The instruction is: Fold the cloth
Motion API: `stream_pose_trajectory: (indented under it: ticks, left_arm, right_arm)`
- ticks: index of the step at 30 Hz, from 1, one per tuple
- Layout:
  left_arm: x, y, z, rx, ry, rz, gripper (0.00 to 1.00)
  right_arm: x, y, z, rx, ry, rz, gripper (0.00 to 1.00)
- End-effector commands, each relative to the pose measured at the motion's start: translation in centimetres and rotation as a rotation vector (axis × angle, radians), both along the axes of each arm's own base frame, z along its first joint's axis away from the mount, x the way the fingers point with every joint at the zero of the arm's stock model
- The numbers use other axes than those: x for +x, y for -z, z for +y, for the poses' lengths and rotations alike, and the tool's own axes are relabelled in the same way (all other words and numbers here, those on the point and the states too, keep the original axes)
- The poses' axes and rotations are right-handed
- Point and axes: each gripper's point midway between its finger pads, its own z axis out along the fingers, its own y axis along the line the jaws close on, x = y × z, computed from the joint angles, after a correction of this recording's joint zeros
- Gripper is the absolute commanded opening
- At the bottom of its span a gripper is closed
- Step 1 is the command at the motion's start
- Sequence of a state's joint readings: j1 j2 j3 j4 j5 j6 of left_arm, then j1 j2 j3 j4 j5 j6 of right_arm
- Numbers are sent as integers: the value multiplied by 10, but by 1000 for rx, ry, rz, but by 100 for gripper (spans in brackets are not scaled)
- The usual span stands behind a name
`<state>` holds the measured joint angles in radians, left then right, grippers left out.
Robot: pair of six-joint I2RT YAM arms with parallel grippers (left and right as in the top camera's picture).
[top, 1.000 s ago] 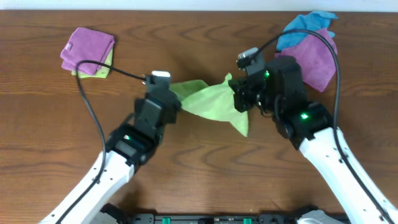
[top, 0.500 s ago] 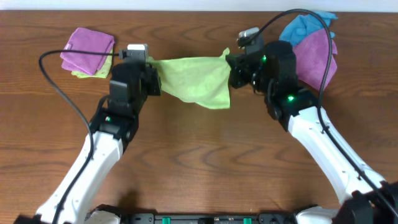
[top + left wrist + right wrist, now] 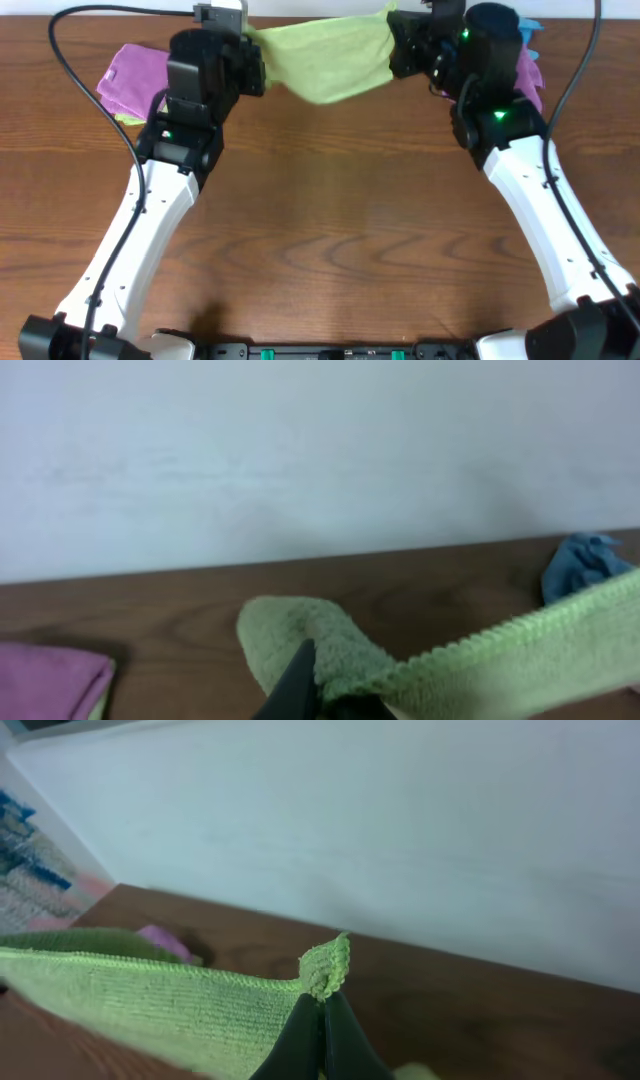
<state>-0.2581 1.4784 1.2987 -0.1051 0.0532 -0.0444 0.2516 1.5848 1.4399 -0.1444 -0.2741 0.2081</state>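
cloth [image 3: 322, 62] was bunched, now pulled wide above surface [image 3: 330, 210] | left gripper [image 3: 254, 58], right gripper [image 3: 394, 47] each pinching a corner | spread done, fold likely next

Overhead top-down; wrist views close, sharing cloth [image 3: 520, 650]

Right gripper [image 3: 322, 1022], dark fingers pressed together, pinching a bunched corner of the lime-green cloth [image 3: 160, 1005]. The cloth stretches taut to the left edge, raised above the brown wooden table [image 3: 480, 1010]. A purple cloth [image 3: 162, 939] shows just behind it, before a white wall [image 3: 400, 840].
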Motion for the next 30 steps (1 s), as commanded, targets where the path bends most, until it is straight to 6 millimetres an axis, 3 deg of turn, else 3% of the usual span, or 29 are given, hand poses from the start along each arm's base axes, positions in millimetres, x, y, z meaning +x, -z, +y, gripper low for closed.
stream_pose_trajectory:
  ticks: [1,8,15,17,21,24,30]
  left_arm:
    - [-5,10,3,35,4,50,6]
    - [-11,28,8,61,-9,122,5]
    - [26,35,14,82,-37,39,6]
    - [45,27,21,62,-60,-34,6]
    - [58,11,30,46,-81,-96,6]
    - [46,16,32,63,-77,-14,6]
    - [-9,79,35,80,-56,336,6]
  right_arm:
    - [-3,11,-5,-38,-1,37,1]
    - [-11,37,-6,-76,-8,136,1]
    - [19,55,-2,-71,7,102,1]
    - [35,51,-3,-39,46,55,2]
    - [52,25,-7,20,104,-64,2]
    - [48,25,-5,32,92,-30,2]
    - [5,103,6,-55,23,322,2]
